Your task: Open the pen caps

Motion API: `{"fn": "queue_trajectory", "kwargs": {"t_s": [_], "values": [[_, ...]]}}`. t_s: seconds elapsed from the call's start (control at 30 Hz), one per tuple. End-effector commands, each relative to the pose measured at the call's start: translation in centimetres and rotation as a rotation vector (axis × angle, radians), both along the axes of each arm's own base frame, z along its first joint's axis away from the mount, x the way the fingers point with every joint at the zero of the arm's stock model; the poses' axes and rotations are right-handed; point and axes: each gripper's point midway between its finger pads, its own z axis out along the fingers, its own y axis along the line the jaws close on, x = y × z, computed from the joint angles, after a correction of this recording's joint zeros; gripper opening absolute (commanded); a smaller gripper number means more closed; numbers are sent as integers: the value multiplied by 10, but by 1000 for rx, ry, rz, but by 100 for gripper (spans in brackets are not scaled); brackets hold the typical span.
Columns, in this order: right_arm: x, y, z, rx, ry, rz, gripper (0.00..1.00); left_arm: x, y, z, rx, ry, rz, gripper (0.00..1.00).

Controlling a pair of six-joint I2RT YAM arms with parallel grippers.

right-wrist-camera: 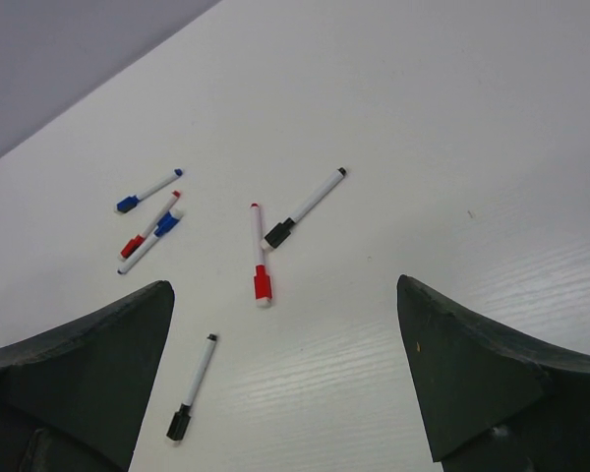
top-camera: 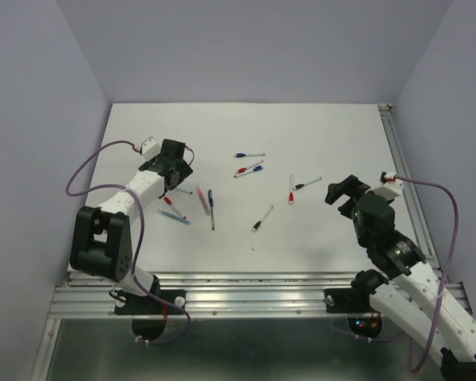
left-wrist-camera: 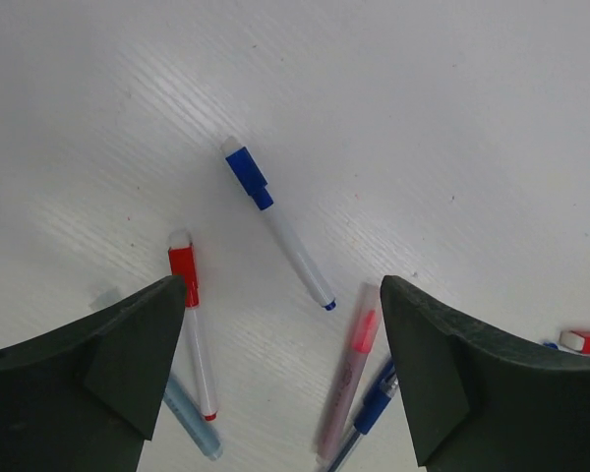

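A: Your left wrist view gives you detail that the overhead camera cannot. Your left end effector (left-wrist-camera: 280, 285) has its fingers spread wide and holds nothing. Between those fingers you see a blue cap (left-wrist-camera: 248, 175) on a white pen whose long axis runs from upper left to lower right, with the cap at the upper-left end. Near it, a red cap (left-wrist-camera: 183, 270) tops a pen lying almost straight up the picture. A pink pen (left-wrist-camera: 352, 379) slants at lower right, its lower part clear of the fingers.

B: From above, you get that group only as a small cluster just in front of that end effector. Your right wrist view shows you the other group. Your right end effector (right-wrist-camera: 283, 285) is also fully open and empty. A black cap (right-wrist-camera: 277, 234) lies just beside a red-capped pen (right-wrist-camera: 258, 246), and its pen runs up to the right. A nearer black cap (right-wrist-camera: 179, 423) points down-left, towards you.

A: Only the overhead view shows you the room. You have a white surface (top-camera: 325, 238), lavender walls (top-camera: 246, 48) on three sides and an aluminium rail (top-camera: 254, 290) along the near edge.

B: You can see there that the pens lie scattered across the middle of the surface, between your two arms.
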Motion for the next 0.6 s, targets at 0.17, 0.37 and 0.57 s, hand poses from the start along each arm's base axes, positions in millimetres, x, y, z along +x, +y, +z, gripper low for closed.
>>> {"fn": "queue_trajectory", "kwargs": {"t_s": [0.17, 0.37, 0.57], "values": [[9, 3, -26, -70, 82, -3, 100, 40, 4, -14, 51, 38, 17, 86], [13, 10, -37, -103, 137, 30, 100, 49, 10, -29, 57, 72, 38, 80], [15, 11, -41, -120, 161, 32, 100, 45, 16, -45, 64, 122, 50, 80]]}}
